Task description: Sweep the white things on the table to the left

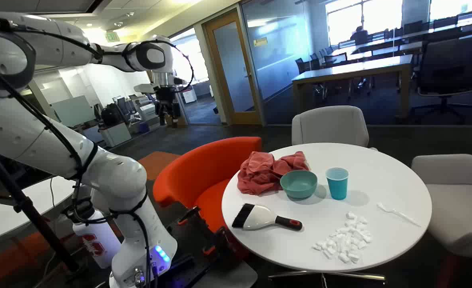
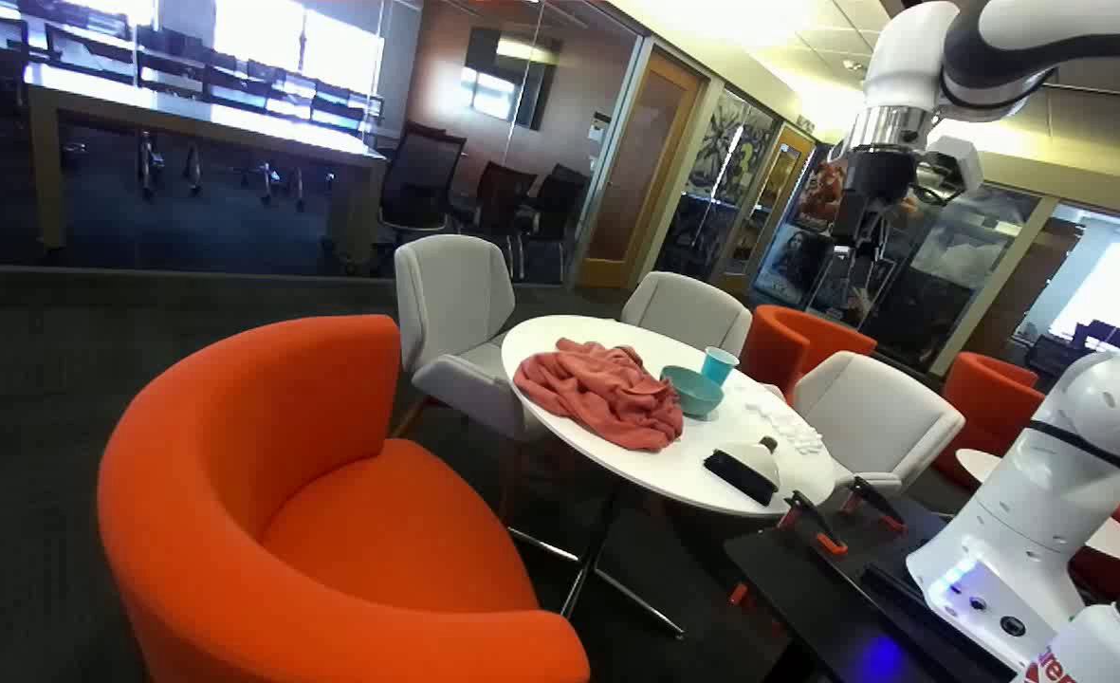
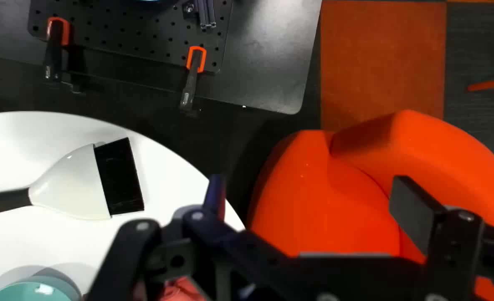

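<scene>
My black pincer point(image 3: 309, 196) hangs apart, empty!
Tiny white crumb-like pieces point(image 1: 344, 242) lie lower right in an exterior view on a round white counter point(image 1: 393, 172); black-bristled white brush point(image 1: 261, 218), lower centre, presumably placed for my sweep.

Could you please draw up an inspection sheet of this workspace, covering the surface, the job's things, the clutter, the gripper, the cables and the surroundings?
Surface: round white table, upright on a metal foot.
Job's things: many small white pieces, scattered in a loose patch near the table's edge.
Clutter: red cloth beside a green bowl; blue cup, upright; white fork; brush, lying down, perhaps meant for the sweeping.
Gripper: open and raised; nothing seen in its grip.
Cables: black, strapped along the arm.
Surroundings: orange chair and grey chairs by the table; glass-walled room beyond.
</scene>
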Robot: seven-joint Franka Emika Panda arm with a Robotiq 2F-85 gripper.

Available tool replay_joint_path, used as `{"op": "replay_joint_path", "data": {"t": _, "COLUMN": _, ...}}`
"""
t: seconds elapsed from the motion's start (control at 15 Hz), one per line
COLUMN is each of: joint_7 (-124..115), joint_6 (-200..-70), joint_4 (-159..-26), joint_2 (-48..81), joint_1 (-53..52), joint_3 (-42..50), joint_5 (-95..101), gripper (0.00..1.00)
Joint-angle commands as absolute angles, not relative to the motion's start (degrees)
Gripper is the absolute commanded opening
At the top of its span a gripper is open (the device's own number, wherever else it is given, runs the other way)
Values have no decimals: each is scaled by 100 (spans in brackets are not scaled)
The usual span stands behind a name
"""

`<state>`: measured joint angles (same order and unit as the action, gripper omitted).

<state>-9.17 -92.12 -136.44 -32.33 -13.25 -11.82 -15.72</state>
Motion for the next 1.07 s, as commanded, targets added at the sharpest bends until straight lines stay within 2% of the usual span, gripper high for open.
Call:
{"op": "replay_joint_path", "data": {"t": 0.0, "joint_7": -889, "joint_6": -9194, "joint_4": -13634, "joint_2": -3238, "joint_1": -1255, "joint_3": -1236, "joint_5": -1595, "gripper": 100}}
{"op": "replay_joint_path", "data": {"t": 0.4, "joint_7": -991, "joint_6": -9272, "joint_4": -13657, "joint_2": -3258, "joint_1": -1182, "joint_3": -1228, "joint_5": -1552, "gripper": 100}}
{"op": "replay_joint_path", "data": {"t": 1.0, "joint_7": -1541, "joint_6": -10754, "joint_4": -14565, "joint_2": -3213, "joint_1": 275, "joint_3": -351, "joint_5": -888, "gripper": 100}}
